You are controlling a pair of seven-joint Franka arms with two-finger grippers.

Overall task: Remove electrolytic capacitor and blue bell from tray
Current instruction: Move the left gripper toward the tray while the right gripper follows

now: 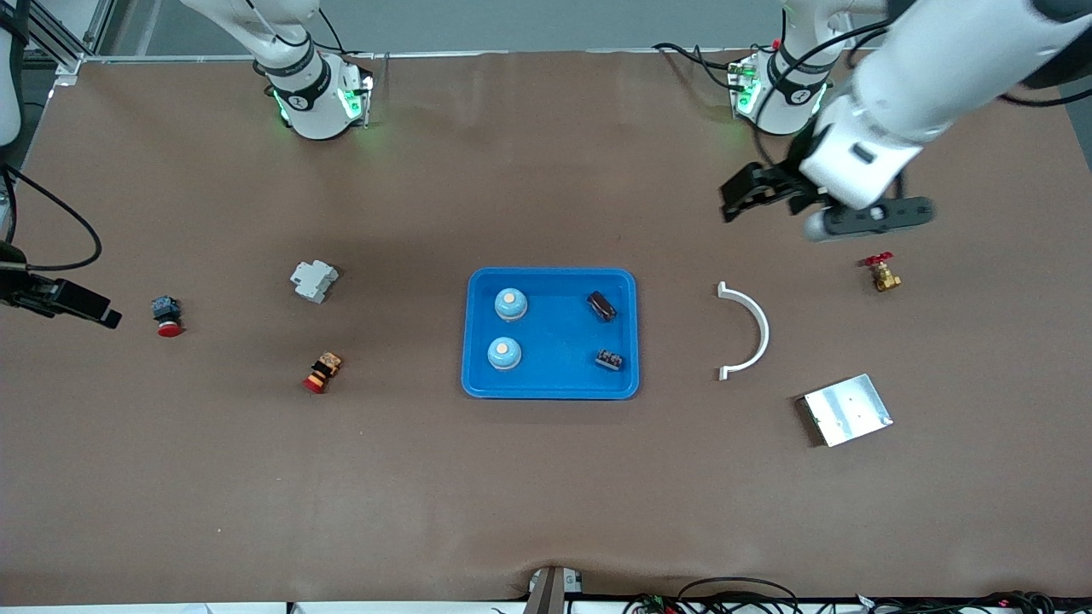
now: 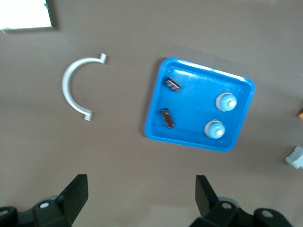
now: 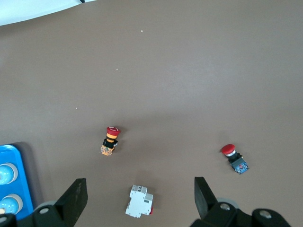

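Two blue dome bells sit in the blue tray on its right-arm side. Two small dark capacitors lie in it on its left-arm side. The left wrist view shows the same tray, bells and capacitors. My left gripper hangs open and empty over bare table, toward the left arm's end from the tray. My right gripper is open and empty, high over the table by the white breaker.
A white curved bracket, a metal plate and a brass valve lie toward the left arm's end. The white breaker and two red push buttons lie toward the right arm's end.
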